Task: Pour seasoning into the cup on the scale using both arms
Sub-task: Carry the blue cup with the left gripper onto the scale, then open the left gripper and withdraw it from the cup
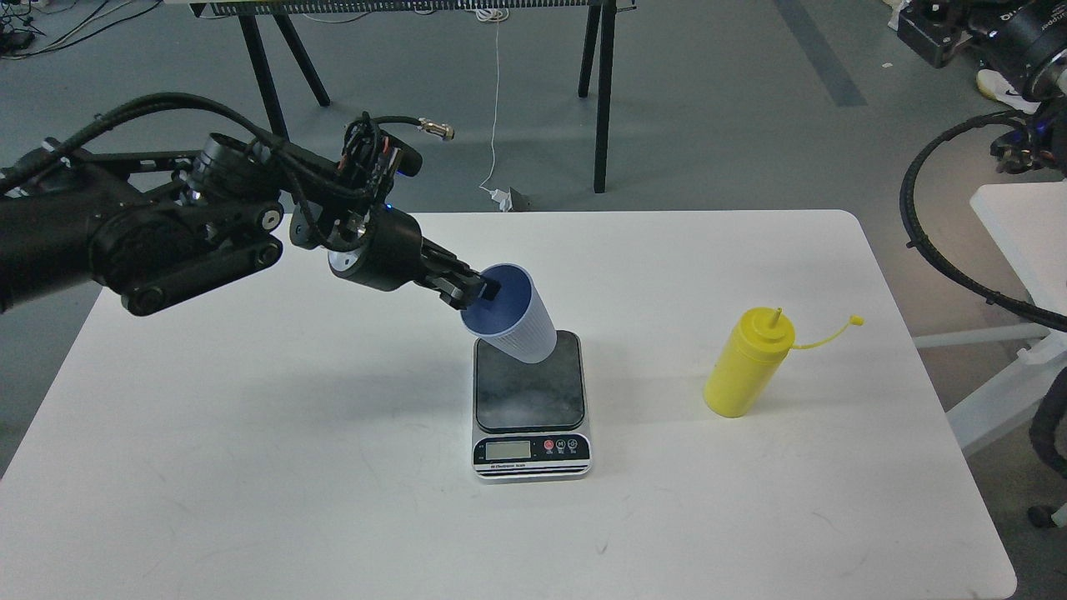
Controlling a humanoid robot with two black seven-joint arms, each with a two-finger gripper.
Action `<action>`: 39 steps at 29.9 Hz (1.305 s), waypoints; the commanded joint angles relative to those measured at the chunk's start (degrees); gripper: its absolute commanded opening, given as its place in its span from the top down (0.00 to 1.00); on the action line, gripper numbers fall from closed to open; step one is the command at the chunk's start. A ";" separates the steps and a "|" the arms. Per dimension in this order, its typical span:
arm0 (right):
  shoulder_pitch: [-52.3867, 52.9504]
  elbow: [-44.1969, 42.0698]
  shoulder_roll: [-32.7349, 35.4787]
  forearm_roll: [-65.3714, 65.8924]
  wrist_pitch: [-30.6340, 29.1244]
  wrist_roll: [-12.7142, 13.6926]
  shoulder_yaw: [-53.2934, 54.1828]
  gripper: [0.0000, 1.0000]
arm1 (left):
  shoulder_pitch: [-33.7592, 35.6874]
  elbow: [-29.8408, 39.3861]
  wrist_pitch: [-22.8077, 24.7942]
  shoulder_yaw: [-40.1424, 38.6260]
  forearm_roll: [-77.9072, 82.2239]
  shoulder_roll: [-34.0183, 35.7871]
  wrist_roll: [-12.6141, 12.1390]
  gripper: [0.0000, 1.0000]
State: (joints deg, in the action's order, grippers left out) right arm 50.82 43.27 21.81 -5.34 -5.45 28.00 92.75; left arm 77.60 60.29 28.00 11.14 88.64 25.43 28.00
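Observation:
My left gripper (pixel 477 292) is shut on the rim of the light-blue cup (pixel 521 325), one finger inside the mouth. The cup is tilted, its mouth towards my left arm, its base over the far edge of the scale's dark platform; I cannot tell whether it touches. The scale (pixel 531 406) sits mid-table, its LCD panel facing me. The yellow seasoning bottle (pixel 744 364) stands upright to the right of the scale, uncapped, its cap dangling on a tether to the right. The fingers of my right gripper are out of view.
The white table (pixel 250 467) has rounded corners. Black trestle legs (pixel 602 100) stand on the grey floor beyond it. A black cable loop (pixel 925 242) and a second white table (pixel 1021 233) lie at the right edge.

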 commanded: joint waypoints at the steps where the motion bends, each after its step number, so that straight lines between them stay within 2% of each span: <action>1: -0.45 -0.11 0.86 -0.02 0.00 0.00 -0.03 0.01 | -1.65 -2.98 0.00 0.46 1.44 -3.10 0.00 1.00; 17: -1.16 -0.73 0.77 -0.02 -0.09 0.00 -0.03 0.01 | -5.08 -4.66 0.00 0.55 1.80 -4.16 0.00 0.97; 20: -1.68 -0.73 0.86 -0.11 -0.09 0.00 -0.11 0.01 | -5.44 -4.57 0.00 0.55 1.80 -4.42 0.00 0.94; 24: -2.21 -0.73 0.86 -0.11 -0.09 0.00 -0.11 0.01 | -5.79 -4.57 0.00 0.55 1.80 -5.39 0.00 0.81; 30: -2.65 -0.73 0.86 -0.11 -0.18 0.00 -0.03 0.01 | -5.96 -4.57 0.00 0.55 1.80 -5.56 0.00 0.69; 33: -3.09 -0.73 0.86 -0.11 -0.18 0.00 -0.11 0.01 | -6.05 -4.57 0.00 0.55 1.80 -5.56 0.00 0.54; 36: -3.44 -0.73 0.86 -0.11 -0.27 0.00 -0.03 0.01 | -6.05 -4.57 0.00 0.55 1.71 -5.48 0.00 0.47; 39: -3.53 -0.73 0.77 -0.11 -0.27 0.00 -0.11 0.01 | -5.70 -4.57 0.00 0.38 1.53 -4.86 0.00 0.36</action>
State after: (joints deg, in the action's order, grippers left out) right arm 47.42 42.52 22.68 -5.45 -5.69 28.00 92.70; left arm 71.56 55.72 28.00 11.67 90.43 20.03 28.00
